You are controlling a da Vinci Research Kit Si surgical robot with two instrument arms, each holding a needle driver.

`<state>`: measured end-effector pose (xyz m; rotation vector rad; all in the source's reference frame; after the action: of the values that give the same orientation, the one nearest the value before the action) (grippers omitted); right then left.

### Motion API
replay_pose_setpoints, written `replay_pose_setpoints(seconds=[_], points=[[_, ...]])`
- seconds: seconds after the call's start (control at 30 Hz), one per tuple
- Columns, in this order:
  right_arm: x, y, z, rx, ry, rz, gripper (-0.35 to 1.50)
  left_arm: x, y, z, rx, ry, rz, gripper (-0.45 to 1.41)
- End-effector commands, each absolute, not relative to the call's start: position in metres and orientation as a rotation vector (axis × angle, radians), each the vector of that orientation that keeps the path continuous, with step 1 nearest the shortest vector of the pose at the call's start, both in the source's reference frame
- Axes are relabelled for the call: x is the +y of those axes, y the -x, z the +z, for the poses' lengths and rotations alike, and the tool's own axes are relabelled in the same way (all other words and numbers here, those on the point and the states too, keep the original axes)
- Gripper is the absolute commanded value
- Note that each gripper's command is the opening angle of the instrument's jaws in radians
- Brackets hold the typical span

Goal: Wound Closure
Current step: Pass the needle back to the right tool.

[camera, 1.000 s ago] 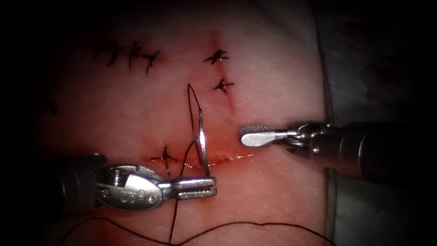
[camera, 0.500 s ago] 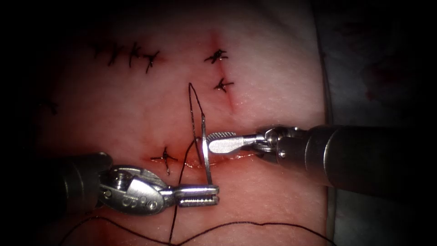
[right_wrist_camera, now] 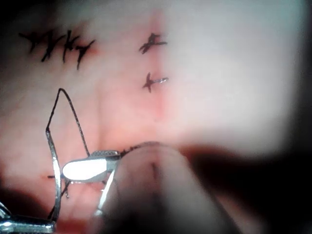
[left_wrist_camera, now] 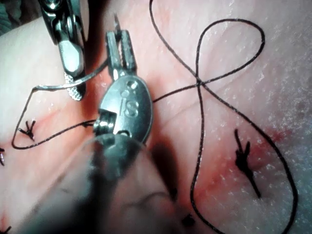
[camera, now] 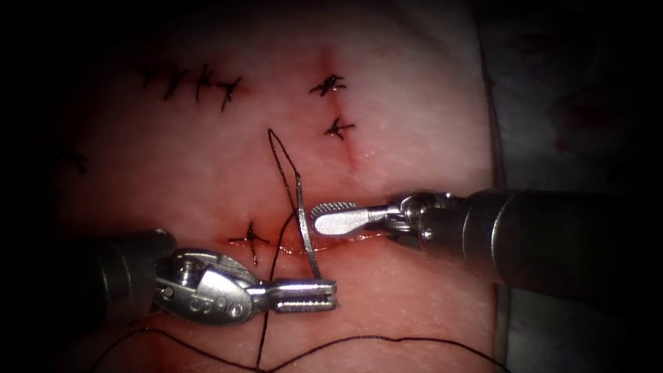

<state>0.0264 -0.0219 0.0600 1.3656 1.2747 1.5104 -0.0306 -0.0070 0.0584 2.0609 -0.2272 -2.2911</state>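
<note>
The needle stands across the cut, left tool below, right tool just right

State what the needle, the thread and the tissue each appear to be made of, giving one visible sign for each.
Needle, held near one end by the left claw: seemingly polished steel, from its thin bright glint. Thread: dark, matt fibre, apparently, bending in loose loops. Tissue: pale, soft, moist pork belly, with wet sheen and red fluid along the cut. The right claw lies beside the needle.
</note>
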Motion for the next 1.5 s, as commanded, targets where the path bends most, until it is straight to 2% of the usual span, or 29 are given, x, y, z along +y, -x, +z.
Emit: replay_pose_setpoints(seconds=[0.03,0.2,0.43,0.63,1.3,1.5], points=[[-0.0216,-0.0271,0.0603,1.277,-1.370,1.505,1.30,-0.0068,0.0311,0.0589,-0.227,-2.062,-2.286,-0.45],[-0.0216,-0.0272,0.0600,1.275,-1.385,1.493,1.43,-0.0067,0.0313,0.0591,-0.213,-2.044,-2.284,-0.45],[-0.0217,-0.0277,0.0598,1.274,-1.444,1.433,1.43,-0.0068,0.0314,0.0589,-0.194,-2.022,-2.273,-0.45],[-0.0218,-0.0285,0.0596,1.276,-1.488,1.378,1.35,-0.0070,0.0315,0.0587,-0.185,-2.007,-2.259,-0.45],[-0.0216,-0.0299,0.0591,1.284,-1.487,1.355,1.30,-0.0072,0.0322,0.0585,-0.165,-1.995,-2.241,-0.45],[-0.0216,-0.0300,0.0592,1.272,-1.482,1.358,1.16,-0.0073,0.0322,0.0585,-0.165,-1.996,-2.239,-0.45]])
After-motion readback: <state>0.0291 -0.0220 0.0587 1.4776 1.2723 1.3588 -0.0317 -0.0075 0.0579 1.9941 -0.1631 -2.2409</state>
